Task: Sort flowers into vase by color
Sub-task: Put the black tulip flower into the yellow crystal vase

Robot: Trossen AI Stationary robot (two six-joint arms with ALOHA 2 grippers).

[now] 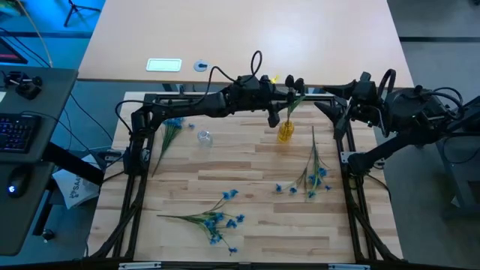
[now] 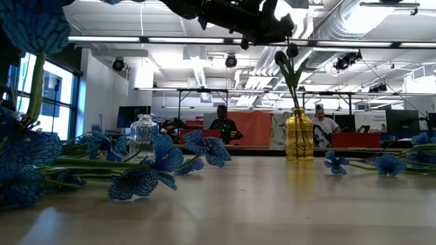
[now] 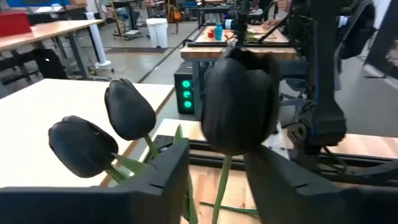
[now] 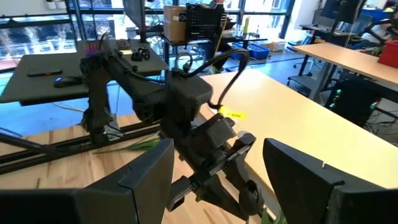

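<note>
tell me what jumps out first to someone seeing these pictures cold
The yellow vase at the table's far middle stands out, dark tulip buds rising from it right under the left tool, whose fingers stand parted around a stem. Next come the bright blue flower sprigs scattered across the wooden table, and a small clear glass vase toward the far left. The right tool waits open at the table's far right.
</note>
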